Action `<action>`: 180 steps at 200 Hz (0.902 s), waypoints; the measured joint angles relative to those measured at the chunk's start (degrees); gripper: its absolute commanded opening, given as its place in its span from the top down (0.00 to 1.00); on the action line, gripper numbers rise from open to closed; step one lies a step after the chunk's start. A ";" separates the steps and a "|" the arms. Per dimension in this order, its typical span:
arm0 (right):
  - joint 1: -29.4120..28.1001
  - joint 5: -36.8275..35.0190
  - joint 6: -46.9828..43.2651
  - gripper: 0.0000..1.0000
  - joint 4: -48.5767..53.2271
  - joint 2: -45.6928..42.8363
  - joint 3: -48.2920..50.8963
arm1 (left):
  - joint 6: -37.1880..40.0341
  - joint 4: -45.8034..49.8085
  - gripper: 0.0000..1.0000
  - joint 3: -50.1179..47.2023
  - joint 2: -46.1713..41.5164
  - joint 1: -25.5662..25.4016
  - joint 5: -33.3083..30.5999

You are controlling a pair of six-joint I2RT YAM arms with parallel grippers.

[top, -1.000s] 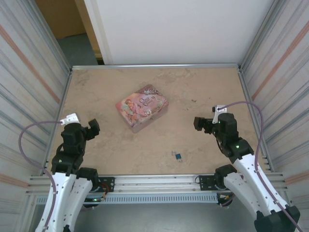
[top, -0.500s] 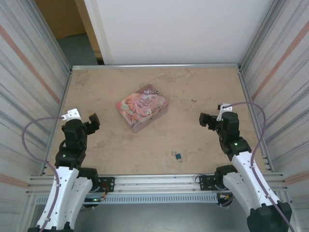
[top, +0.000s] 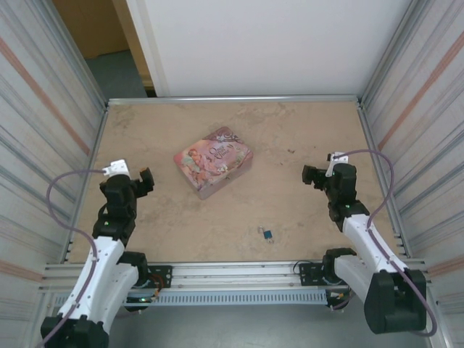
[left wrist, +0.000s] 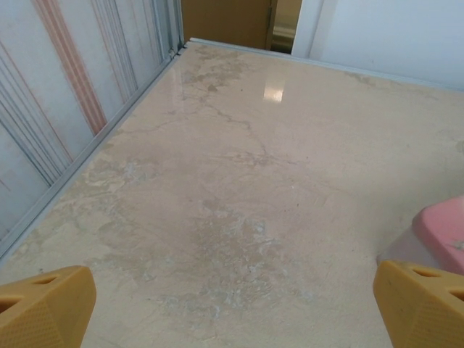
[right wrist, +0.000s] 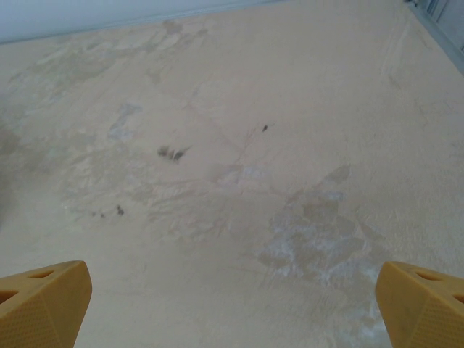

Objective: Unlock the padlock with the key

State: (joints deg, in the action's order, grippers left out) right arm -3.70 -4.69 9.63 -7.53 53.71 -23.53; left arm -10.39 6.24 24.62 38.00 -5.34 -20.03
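left pincer [left wrist: 232, 312] spread | right pincer [right wrist: 232, 308] spread | tiny blue padlock [top: 267, 234] on mottled beige table [top: 167, 217]

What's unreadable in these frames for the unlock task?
- Top view: padlock is too small; shackle state and keyhole unreadable.
- Top view: key cannot be separated from the tiny specks beside the padlock.
- Left wrist: pink tin is cut off by the right edge; only a corner is visible.

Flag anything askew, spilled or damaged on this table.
Nothing is spilled or broken. The pink tin sits askew on the tabletop, the tiny blue padlock lies loose near its front edge, and dark specks mark the surface.
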 measured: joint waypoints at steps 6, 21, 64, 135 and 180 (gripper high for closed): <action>0.50 0.24 -0.09 0.01 -2.05 1.38 0.39 | 0.44 -1.20 0.01 -0.48 1.09 0.04 0.33; 1.46 0.63 -0.44 0.01 -6.73 4.90 1.27 | 1.64 -4.13 0.01 -1.51 3.43 0.04 1.03; 2.25 1.95 -3.91 0.01 -17.59 13.60 3.02 | 4.26 -14.19 0.01 -3.78 10.78 0.04 2.75; 5.35 6.54 -6.12 0.01 -33.55 22.86 4.76 | 7.93 -30.47 0.01 -5.44 23.50 0.24 7.06; 5.62 9.25 -6.27 0.01 -41.11 30.03 6.21 | 9.14 -40.39 0.01 -6.80 31.30 1.73 10.88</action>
State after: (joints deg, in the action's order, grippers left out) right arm 1.91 4.56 3.36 -48.64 83.74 -17.32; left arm -1.26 -34.15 17.82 69.30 -3.62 -9.15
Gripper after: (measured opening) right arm 0.990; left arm 0.987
